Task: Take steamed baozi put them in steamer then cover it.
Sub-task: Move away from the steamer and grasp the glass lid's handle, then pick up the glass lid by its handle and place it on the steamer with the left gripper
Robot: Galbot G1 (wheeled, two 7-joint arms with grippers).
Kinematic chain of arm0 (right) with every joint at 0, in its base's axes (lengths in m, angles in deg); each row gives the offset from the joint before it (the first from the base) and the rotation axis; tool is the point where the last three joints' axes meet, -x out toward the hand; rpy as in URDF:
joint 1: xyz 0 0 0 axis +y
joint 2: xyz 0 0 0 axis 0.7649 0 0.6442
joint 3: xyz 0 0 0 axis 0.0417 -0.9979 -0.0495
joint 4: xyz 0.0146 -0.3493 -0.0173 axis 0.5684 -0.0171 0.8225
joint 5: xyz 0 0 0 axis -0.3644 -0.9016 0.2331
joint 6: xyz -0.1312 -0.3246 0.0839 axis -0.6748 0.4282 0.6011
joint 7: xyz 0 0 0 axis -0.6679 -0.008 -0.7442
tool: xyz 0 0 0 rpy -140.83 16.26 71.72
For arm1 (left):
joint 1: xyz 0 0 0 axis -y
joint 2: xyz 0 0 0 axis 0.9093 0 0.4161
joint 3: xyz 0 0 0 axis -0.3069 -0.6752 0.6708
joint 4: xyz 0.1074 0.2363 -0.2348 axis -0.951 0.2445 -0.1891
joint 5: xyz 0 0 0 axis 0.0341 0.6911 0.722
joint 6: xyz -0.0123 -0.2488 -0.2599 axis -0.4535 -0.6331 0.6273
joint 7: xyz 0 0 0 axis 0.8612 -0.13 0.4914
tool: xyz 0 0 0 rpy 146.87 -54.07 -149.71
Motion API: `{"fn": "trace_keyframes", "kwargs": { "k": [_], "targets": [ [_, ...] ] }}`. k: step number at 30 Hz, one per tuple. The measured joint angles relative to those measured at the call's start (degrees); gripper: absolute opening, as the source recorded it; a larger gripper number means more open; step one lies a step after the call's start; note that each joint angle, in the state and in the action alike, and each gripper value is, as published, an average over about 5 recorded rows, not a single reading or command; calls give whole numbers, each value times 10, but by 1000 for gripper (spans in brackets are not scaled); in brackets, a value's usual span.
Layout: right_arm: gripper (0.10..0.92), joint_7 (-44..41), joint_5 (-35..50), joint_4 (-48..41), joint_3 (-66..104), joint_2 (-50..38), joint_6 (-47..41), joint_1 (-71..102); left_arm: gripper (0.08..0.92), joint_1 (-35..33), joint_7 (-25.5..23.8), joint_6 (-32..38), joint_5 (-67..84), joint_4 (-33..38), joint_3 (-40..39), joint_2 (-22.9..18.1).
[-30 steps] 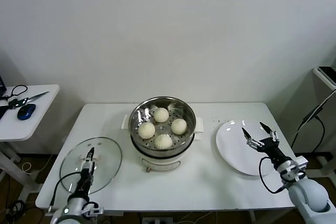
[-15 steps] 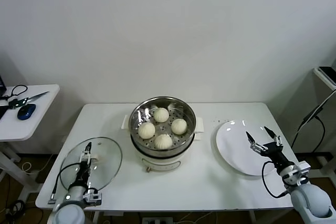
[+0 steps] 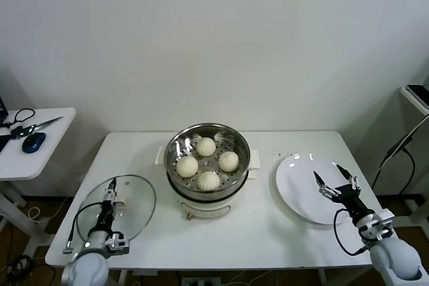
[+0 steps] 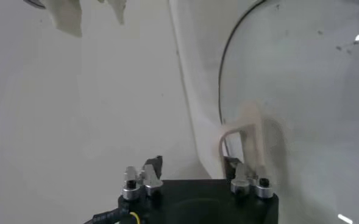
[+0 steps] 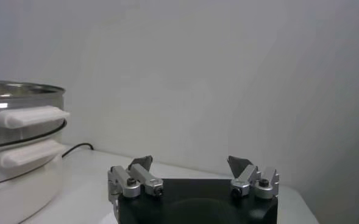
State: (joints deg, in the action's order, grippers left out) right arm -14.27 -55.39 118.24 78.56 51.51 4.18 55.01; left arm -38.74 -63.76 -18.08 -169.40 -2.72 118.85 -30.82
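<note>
Four cream-white baozi [image 3: 206, 146] lie in the shiny steel steamer [image 3: 201, 203] at the table's middle; the steamer also shows in the right wrist view [image 5: 17, 143]. The clear glass cover [image 3: 134, 199] lies flat on the table at the front left, its cream handle [image 4: 243, 131] just beyond the fingers of my left gripper. My left gripper [image 3: 112, 189] [image 4: 192, 162] is open and empty, low over the cover. My right gripper [image 3: 328, 175] [image 5: 189, 162] is open and empty above the white plate.
An empty flat white plate [image 3: 298, 192] lies right of the steamer. A small side table [image 3: 37, 155] at the far left holds scissors and a blue mouse. A shelf edge [image 3: 415, 95] stands at the far right. A wall is behind the table.
My right gripper has drawn back toward the table's front right corner, still open. My left gripper has shifted slightly over the cover. Baozi, steamer and cover have not moved.
</note>
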Motion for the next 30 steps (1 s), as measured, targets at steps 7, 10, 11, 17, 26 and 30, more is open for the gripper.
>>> {"fn": "trace_keyframes", "kwargs": {
  "k": [7, 10, 11, 17, 26, 30],
  "targets": [
    [823, -5, -10, -8, 0, 7, 4, -3, 411, 1, -1, 1, 23, -8, -2, 0],
    [823, -7, -14, -11, 0, 9, 6, -4, 325, 2, 0, 2, 34, -9, -3, 2],
    [823, -7, -16, -12, 0, 10, 7, -4, 290, 2, 0, 2, 38, -9, -3, 2],
    [823, -13, -21, -19, 2, 12, 10, -4, 155, -2, 4, 3, 63, 1, -2, 8],
    [823, -18, -22, -29, 4, 11, 14, -10, 150, -39, 6, -11, 105, 71, 4, 23],
    [823, -19, -23, -33, 4, 8, 15, -14, 150, -70, 6, -30, 121, 128, 8, 33]
  ]
}}
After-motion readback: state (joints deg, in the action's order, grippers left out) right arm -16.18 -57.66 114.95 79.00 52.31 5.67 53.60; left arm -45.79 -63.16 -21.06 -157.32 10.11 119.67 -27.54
